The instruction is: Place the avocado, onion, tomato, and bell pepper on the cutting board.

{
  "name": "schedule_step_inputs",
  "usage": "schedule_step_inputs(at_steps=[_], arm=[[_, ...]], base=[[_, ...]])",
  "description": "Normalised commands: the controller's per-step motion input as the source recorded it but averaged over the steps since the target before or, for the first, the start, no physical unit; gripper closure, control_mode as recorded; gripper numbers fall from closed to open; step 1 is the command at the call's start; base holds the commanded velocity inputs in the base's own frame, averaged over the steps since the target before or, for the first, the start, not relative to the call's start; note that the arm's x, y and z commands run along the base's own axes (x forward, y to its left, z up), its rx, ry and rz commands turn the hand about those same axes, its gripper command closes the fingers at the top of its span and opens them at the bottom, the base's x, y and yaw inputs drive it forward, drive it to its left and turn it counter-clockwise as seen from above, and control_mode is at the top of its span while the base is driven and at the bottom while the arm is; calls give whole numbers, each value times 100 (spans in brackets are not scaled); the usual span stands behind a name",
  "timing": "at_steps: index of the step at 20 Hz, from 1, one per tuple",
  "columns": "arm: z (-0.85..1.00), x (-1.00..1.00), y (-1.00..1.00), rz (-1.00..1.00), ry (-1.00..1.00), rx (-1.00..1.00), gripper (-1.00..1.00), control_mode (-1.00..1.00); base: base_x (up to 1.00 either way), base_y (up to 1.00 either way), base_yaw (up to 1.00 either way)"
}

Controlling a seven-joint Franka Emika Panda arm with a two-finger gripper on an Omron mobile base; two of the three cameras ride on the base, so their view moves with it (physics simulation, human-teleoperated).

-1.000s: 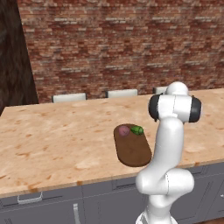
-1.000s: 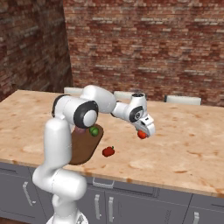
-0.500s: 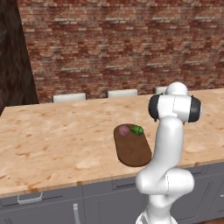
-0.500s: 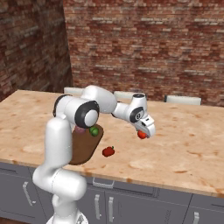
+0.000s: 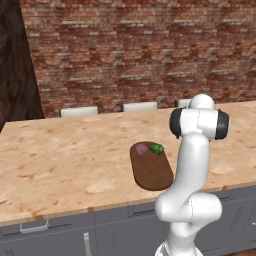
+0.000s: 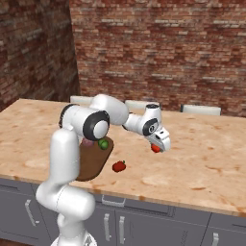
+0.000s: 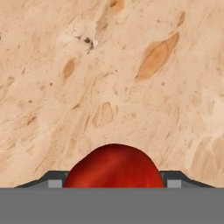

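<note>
The gripper (image 6: 156, 147) is clamped on the round, bright orange-red tomato (image 6: 155, 148), above the counter. The dark brown oval wooden cutting board (image 6: 92, 163) lies at about nine o'clock from it in the right base view, its long axis running toward the robot.

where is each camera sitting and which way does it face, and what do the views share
Left base view: behind the arm's left, looking forward and down at the counter; the arm rises lower right, beside the cutting board holding onion and avocado.
Right base view: behind its right; the arm rises lower left, gripper holding the tomato, bell pepper on the counter.
Hand view: looks down along the jaws at counter, tomato between them.
Both base views share board, onion, avocado.
</note>
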Motion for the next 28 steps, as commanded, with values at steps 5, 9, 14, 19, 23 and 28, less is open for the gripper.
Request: schedule_step_inputs(at_steps=[5, 9, 14, 19, 23, 28], arm=[[21, -2, 17, 0, -5, 0, 100, -100], [41, -10, 41, 0, -3, 0, 100, -100], [21, -30, 39, 0, 0, 0, 100, -100], [8, -37, 44, 0, 0, 0, 100, -100], [5, -38, 51, 0, 0, 0, 100, -100], [14, -29, 58, 0, 2, 0, 100, -100]], base=[[0, 0, 0], [0, 0, 0], [0, 0, 0], [0, 0, 0], [0, 0, 0], [0, 0, 0]])
